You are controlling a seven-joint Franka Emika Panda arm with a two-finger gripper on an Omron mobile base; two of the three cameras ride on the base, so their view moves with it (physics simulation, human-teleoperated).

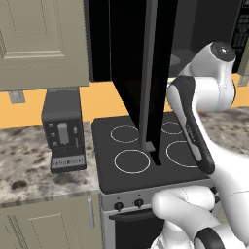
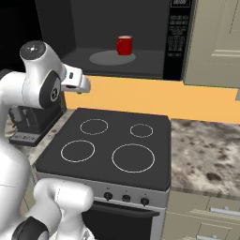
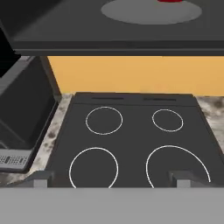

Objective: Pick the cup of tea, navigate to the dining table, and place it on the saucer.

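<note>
The pincer [image 3: 112,178] stands wide apart, empty, above the stove [image 3: 131,140]. The red cup [image 2: 124,45] sits on the open microwave's turntable [image 2: 112,58], well apart.

A black stovetop [image 1: 146,151] with four white ring burners is seen at the centre, set into a speckled marble tabletop [image 1: 29,165]. At nine o'clock a dark coffee machine [image 1: 63,129] is stood on that tabletop against an orange wall [image 1: 102,99]. A beige cabinet [image 1: 44,41] is hung at ten o'clock. A tall open black door [image 1: 141,68] is seen edge-on from twelve o'clock down over the stove. The white arm [image 1: 209,141] is raised from five o'clock toward two o'clock. Two stove knobs [image 1: 128,204] are visible at six o'clock.
</note>
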